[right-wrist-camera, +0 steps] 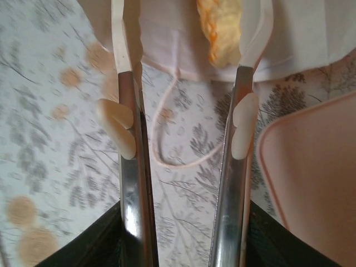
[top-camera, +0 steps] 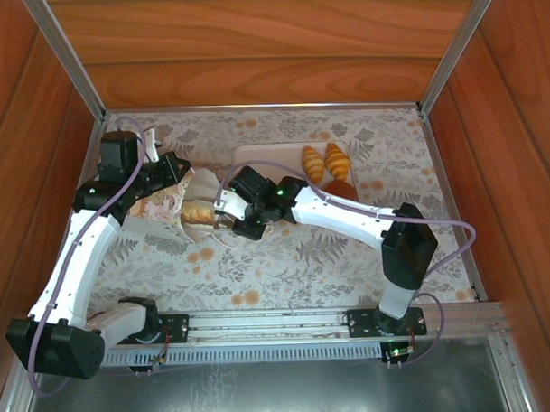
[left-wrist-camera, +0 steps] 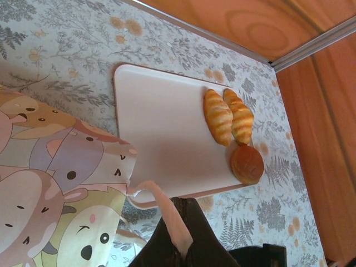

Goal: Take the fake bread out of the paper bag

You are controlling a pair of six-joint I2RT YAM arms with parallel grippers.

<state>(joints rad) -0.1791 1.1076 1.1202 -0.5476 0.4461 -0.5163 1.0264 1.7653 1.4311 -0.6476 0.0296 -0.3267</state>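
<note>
We judge the golden ridged toy bread (right-wrist-camera: 222,33) light, stiff, slick (pinch its middle). The right gripper (right-wrist-camera: 192,16) gapes at the white printed paper bag (top-camera: 159,208). The left gripper (top-camera: 176,176) grips the bag's rim.

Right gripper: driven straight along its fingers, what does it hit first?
Probably the long bread in the mouth of the paper bag, ahead of the open right gripper. Depth is unclear; the bag's lower lip could touch first.

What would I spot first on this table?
Two golden croissants lie side by side on the pink tray at the far side, a dark bun beside them. Left of it, the open right tool pokes at the mouth of the paper bag, where a long bread peeks out.
</note>
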